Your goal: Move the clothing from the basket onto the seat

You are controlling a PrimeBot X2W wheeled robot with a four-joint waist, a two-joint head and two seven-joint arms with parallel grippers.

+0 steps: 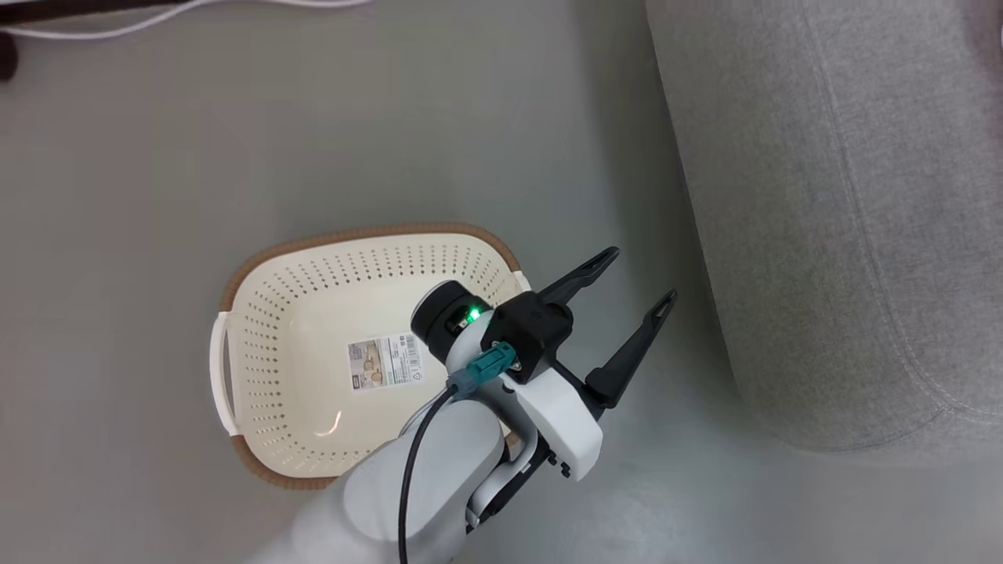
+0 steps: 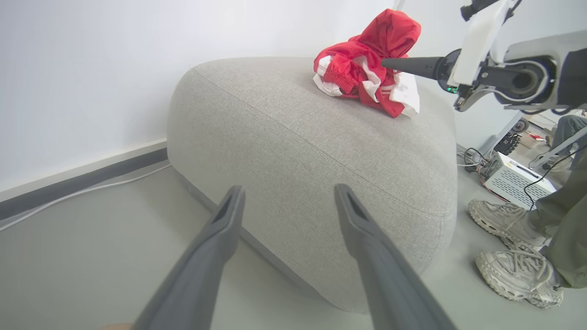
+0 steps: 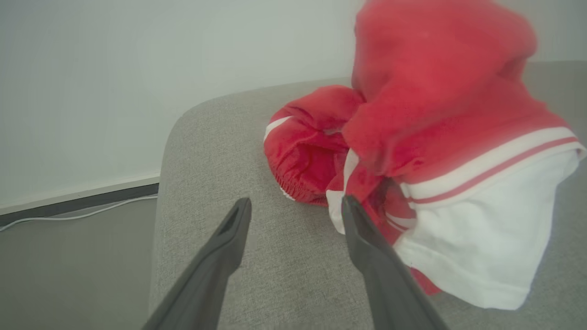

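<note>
1. Basket [image 1: 368,233] stands on the floor, left of the seat [image 1: 823,196]. It holds a label sticker [image 1: 385,362] and no clothing.
2. Clothing [image 2: 367,68] is a bunched red-and-white heap on top of the seat, on the far side as the left wrist view sees it.
3. Right end effector [image 3: 296,204] is released, fingers apart with nothing between them, low over the seat top.
4. The heap lies just right of it and slightly ahead. White trim looks to be touching its right finger.
5. Left end effector [image 1: 641,274] is released and empty, over the basket's right rim. Its fingers point at the seat, well apart from the heap.
6. Key relation: the right arm is much nearer the heap. The heap has no clear long axis, it is just a lump.
7. Judgement: the transfer looks done. The next move is probably the right arm backing straight out along its fingers. The risk is trim catching on the right finger and dragging toward the seat edge.
</note>
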